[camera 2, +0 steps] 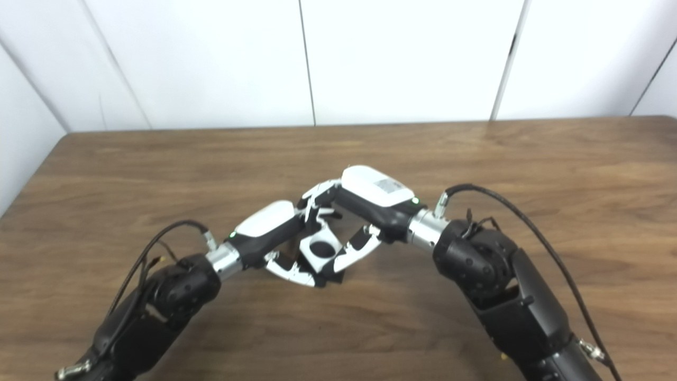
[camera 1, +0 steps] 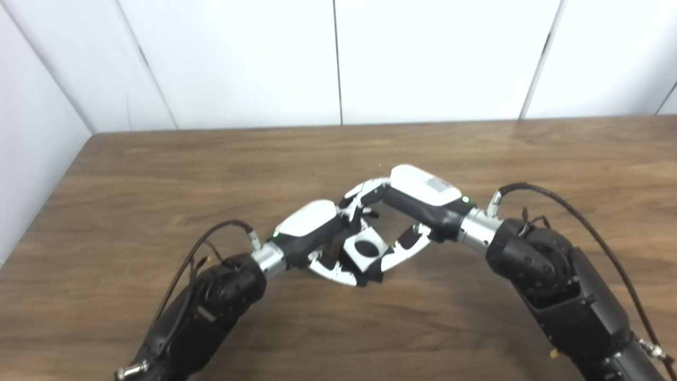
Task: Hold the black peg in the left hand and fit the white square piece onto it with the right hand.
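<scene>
My two hands meet above the middle of the wooden table [camera 1: 158, 174]. The white square piece [camera 1: 353, 256] has a round hole and sits tilted between them; it also shows in the right eye view [camera 2: 311, 257]. My right hand [camera 1: 418, 198] is shut on it, fingers over its far edge and thumb at its near right side. My left hand [camera 1: 309, 227] is only partly closed, right against the piece's left side. The black peg is almost wholly hidden in that hand. A dark round patch [camera 1: 366, 247] fills the piece's hole; I cannot tell if it is the peg's end.
White wall panels [camera 1: 338, 58] stand behind the table's far edge. The table's left edge runs close to the side wall. Black cables [camera 1: 582, 222] loop off both wrists above the tabletop.
</scene>
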Tool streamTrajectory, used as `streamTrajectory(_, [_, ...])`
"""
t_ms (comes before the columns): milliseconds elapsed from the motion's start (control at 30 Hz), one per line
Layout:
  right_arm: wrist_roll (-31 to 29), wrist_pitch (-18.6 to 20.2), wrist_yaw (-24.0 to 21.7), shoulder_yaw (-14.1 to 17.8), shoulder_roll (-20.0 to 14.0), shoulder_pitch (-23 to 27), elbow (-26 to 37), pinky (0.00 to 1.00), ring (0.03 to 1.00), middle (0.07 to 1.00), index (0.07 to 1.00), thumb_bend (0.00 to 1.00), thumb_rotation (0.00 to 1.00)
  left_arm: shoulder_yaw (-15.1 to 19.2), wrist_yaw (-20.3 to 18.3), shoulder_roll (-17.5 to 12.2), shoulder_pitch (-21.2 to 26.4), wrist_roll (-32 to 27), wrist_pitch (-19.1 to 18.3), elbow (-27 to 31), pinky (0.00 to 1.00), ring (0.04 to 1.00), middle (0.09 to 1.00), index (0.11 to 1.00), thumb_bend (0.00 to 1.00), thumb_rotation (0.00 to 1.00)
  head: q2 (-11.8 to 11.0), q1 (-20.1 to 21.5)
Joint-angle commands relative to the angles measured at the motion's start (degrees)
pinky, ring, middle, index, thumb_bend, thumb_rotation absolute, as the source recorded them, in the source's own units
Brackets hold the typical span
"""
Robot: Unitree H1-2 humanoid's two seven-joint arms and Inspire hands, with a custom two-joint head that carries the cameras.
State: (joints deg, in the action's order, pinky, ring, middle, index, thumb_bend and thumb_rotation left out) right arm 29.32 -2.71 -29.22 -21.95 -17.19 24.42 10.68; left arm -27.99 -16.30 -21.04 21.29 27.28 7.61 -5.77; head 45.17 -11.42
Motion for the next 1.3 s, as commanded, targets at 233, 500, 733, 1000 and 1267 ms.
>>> streamTrajectory(233, [-0.2, -3.1, 3.5, -0.3, 1.1, 0.6, -3.9, 0.81, 0.807, 0.767, 0.483, 0.52, 0.14, -2.9, -3.6, -0.2, -1.8, 4.8, -3.5, -0.1, 0.91, 0.969, 0.895, 0.492, 0.52, 0.07, 0.5, -0.2])
streamTrajectory(500, [0.2, -3.7, 4.2, -0.6, 0.8, 0.8, -5.9, 0.8, 0.806, 0.767, 0.483, 0.52, 0.14, -3.0, -3.5, -0.2, -2.0, 4.6, -3.4, 0.4, 0.9, 0.965, 0.89, 0.491, 0.52, 0.08, 0.8, 0.0])
streamTrajectory(733, [0.3, -3.5, 4.2, -0.4, 0.5, 0.8, -6.2, 0.79, 0.808, 0.77, 0.483, 0.52, 0.14, -2.8, -3.0, -0.2, -2.2, 4.1, -2.6, -0.1, 0.91, 0.962, 0.889, 0.491, 0.52, 0.07, 0.8, 0.4])
streamTrajectory(1000, [0.2, 0.2, 1.0, -0.3, -0.9, 0.9, -4.3, 0.77, 0.835, 0.854, 0.736, 0.8, 0.24, -2.7, -3.6, -0.2, -1.9, 3.9, -3.4, -0.2, 0.93, 0.97, 0.905, 0.491, 0.52, 0.07, 0.6, 0.8])
streamTrajectory(1267, [0.6, 2.3, -1.0, -0.3, -1.9, 1.2, -3.4, 0.79, 0.854, 0.886, 0.807, 0.92, 0.32, -2.7, -3.4, -0.2, -1.9, 3.8, -3.1, -0.4, 0.92, 0.965, 0.904, 0.491, 0.52, 0.07, 0.6, 1.0])
